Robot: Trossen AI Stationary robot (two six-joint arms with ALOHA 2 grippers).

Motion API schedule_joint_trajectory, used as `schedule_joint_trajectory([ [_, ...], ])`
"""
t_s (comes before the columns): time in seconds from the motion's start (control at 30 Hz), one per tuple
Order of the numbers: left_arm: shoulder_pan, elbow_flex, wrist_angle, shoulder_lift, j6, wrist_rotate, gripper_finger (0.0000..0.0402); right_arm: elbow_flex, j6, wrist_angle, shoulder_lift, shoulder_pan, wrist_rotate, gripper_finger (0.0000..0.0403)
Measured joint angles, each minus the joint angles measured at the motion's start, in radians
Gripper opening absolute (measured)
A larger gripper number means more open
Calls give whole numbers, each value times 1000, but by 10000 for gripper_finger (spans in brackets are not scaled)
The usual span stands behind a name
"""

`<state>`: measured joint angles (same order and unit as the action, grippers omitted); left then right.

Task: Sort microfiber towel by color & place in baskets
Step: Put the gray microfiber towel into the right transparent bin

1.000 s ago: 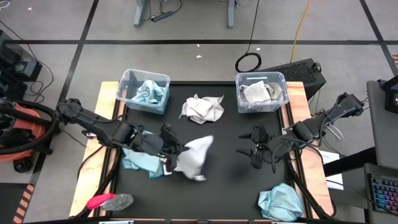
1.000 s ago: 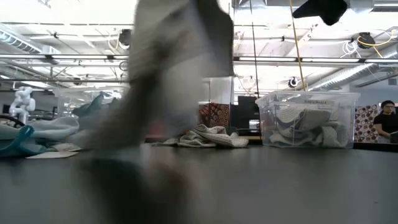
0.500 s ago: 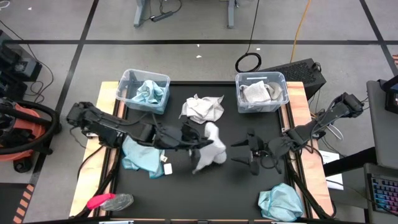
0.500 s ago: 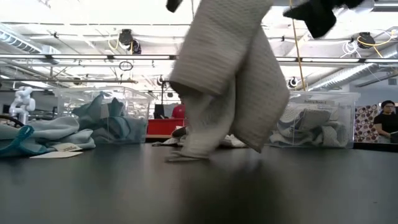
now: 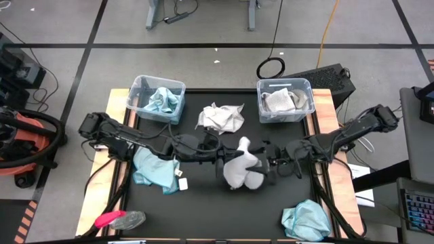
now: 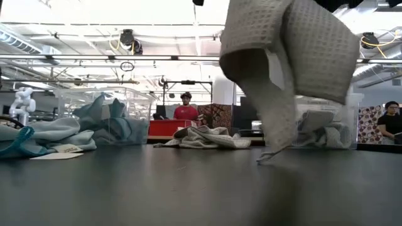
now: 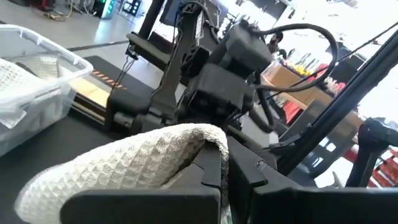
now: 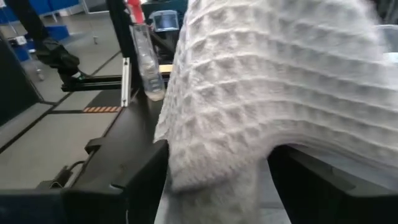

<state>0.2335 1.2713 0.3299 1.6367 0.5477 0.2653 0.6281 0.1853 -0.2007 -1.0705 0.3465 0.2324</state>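
A pale grey-white microfiber towel point(image 5: 241, 168) hangs bunched over the table's middle, with my left gripper point(image 5: 226, 157) shut on it from the left. My right gripper point(image 5: 266, 165) reaches in from the right, open, with its fingers either side of the towel point(image 8: 261, 93). In the low view the towel's lower corner point(image 6: 267, 156) comes down to about table height. The left basket point(image 5: 137, 91) holds a teal towel point(image 5: 163, 100). The right basket point(image 5: 304, 88) holds a grey-white one point(image 5: 279, 100). Another grey-white towel point(image 5: 220, 118) lies between the baskets. My left gripper pinches a bunched fold at the towel's top point(image 7: 202, 142) between its two fingers, which come in level from the table's left. The towel hangs slack below them. My right gripper is open around the towel's other side point(image 8: 224, 149); I cannot tell whether its fingers touch the cloth.
A teal towel point(image 5: 154, 171) lies at the left under my left arm, and another point(image 5: 306, 220) lies at the near right corner. A pink-and-grey object point(image 5: 119, 219) sits at the near left edge. People stand in the room beyond the table.
My left gripper has carried the grey-white towel toward the table's right and turned level; the towel now hangs beside my right gripper. My right gripper has sunk a little and swung level toward the towel, staying open, so the cloth now sits between its fingers.
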Motion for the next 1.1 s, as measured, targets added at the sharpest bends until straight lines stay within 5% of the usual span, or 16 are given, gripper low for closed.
schedule_joint_trajectory([
  [0.4, 0, 0, 6, 0, 154, -10, 6, -1, 12, -138, -179, -25, -26, 243],
  [0.97, 1, 0, -15, 0, 338, -29, 10, -1, -79, -92, -185, -25, -33, 15],
  [1.1, 2, -1, -31, 0, 381, -29, 10, -1, -93, -85, -185, -24, -66, 9],
])
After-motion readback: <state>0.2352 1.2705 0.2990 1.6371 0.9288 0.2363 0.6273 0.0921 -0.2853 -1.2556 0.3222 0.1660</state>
